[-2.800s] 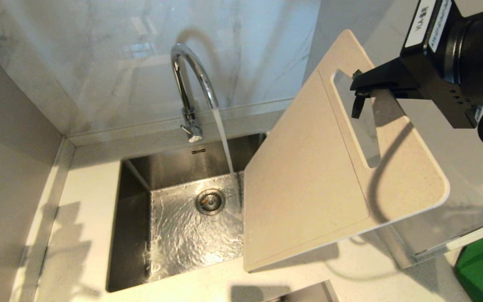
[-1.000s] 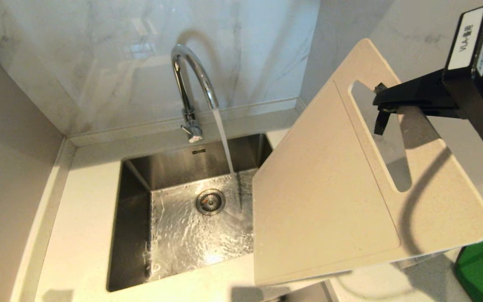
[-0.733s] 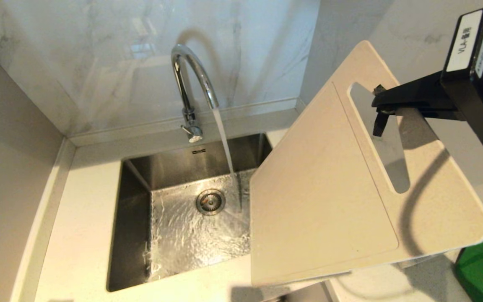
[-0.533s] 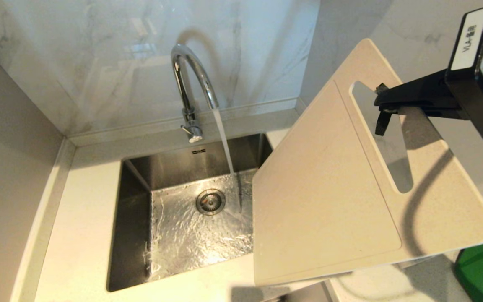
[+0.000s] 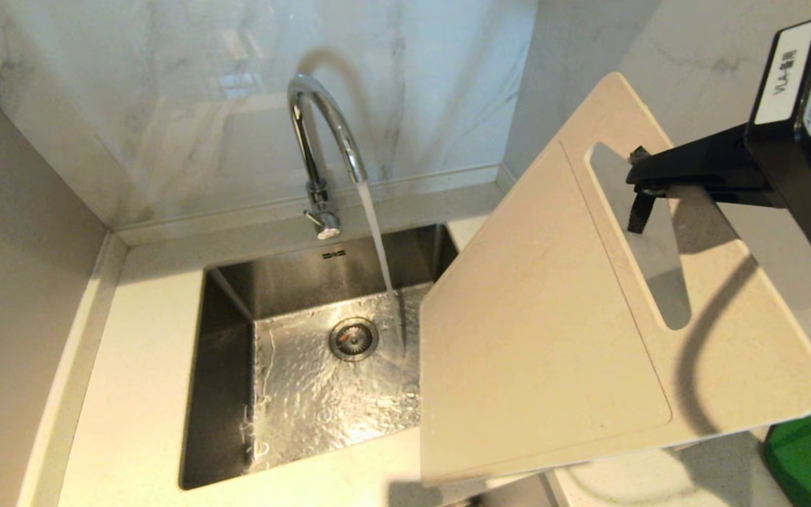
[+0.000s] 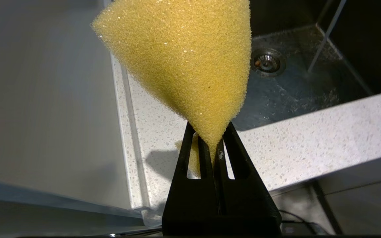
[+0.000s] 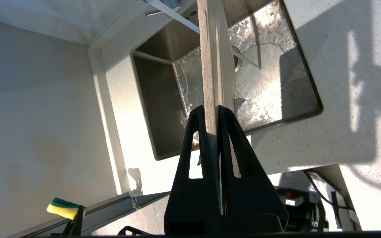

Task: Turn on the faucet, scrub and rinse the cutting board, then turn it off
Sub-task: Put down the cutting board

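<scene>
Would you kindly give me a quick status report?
Right gripper shut on cutting board, held beside stream. Left gripper shut on sponge. Faucet running. Nothing blocking.

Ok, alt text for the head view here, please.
The right gripper holds the cutting board by its slot handle, tilted over the right side of the steel sink. The faucet runs, its stream landing just left of the board.

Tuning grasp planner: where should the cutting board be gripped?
Pinch the thin strip beside the slot handle, across the cutting board's thickness, from the handle end. The right gripper holds it there, shut on that strip, face clear for rinsing.
</scene>
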You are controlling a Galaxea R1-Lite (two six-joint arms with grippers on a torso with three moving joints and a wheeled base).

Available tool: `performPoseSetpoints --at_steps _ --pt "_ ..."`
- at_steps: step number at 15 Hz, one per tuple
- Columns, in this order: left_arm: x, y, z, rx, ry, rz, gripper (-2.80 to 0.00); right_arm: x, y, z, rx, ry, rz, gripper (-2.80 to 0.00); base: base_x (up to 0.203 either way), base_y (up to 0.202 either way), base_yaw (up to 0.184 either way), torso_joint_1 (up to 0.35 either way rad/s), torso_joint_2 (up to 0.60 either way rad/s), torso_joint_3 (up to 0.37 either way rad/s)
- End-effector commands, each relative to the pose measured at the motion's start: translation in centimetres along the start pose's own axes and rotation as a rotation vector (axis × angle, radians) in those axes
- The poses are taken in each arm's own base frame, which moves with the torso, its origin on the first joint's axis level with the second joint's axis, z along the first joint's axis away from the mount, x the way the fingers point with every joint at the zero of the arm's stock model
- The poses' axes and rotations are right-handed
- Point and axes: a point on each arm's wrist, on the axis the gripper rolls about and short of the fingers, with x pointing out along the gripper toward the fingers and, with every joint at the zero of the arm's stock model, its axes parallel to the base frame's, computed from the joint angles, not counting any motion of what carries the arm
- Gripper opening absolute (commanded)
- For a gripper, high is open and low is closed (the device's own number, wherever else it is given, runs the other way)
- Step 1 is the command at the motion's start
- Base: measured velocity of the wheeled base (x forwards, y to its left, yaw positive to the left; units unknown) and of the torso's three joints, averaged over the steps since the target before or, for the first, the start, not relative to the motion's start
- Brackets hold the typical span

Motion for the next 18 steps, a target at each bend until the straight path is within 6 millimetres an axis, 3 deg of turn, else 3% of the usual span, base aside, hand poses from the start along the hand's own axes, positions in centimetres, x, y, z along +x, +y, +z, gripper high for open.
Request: performPoseSetpoints --at_steps 1,18 --pt "-0.04 0.01 -0.04 -0.009 -0.006 0.003 -2.80 0.19 0.09 0.07 0.001 -0.012 0.009 -2.80 0.000 0.000 0.000 0.000 0.00 0.000" --pt "-0.04 0.01 -0.05 -0.009 -0.006 0.003 -2.80 0.04 -0.23 -0.31 -0.005 -0.035 0.026 -2.80 0.000 0.000 0.000 0.000 0.00 0.000"
